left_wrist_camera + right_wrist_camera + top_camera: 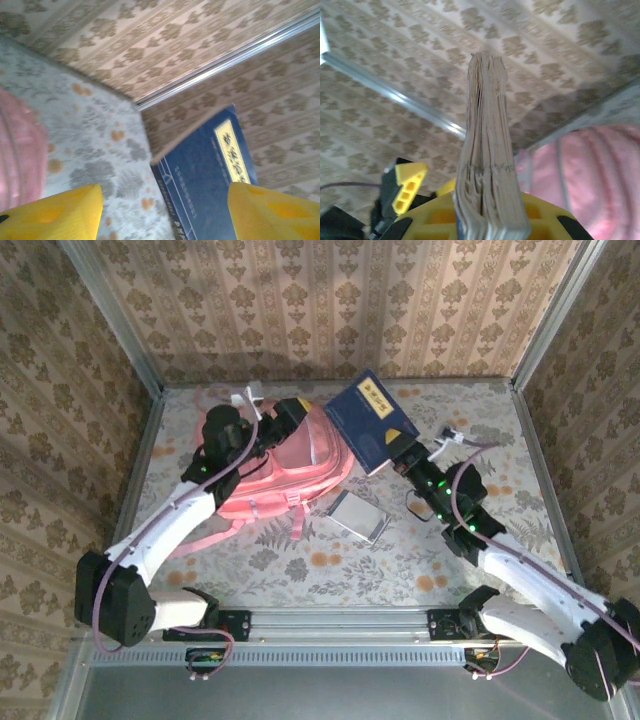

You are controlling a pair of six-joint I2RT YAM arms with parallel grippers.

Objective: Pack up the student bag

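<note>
right pincer (408, 452) tight on blue book (370, 418), left pincer (162, 200) agape, above floral tabletop (300, 570) amid patterned walls (330, 310)

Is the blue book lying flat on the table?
No, the right gripper holds the blue book up, clear of the table.

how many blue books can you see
1: the blue book, held up by the right gripper next to the student bag; more may be hidden inside the bag.
</note>
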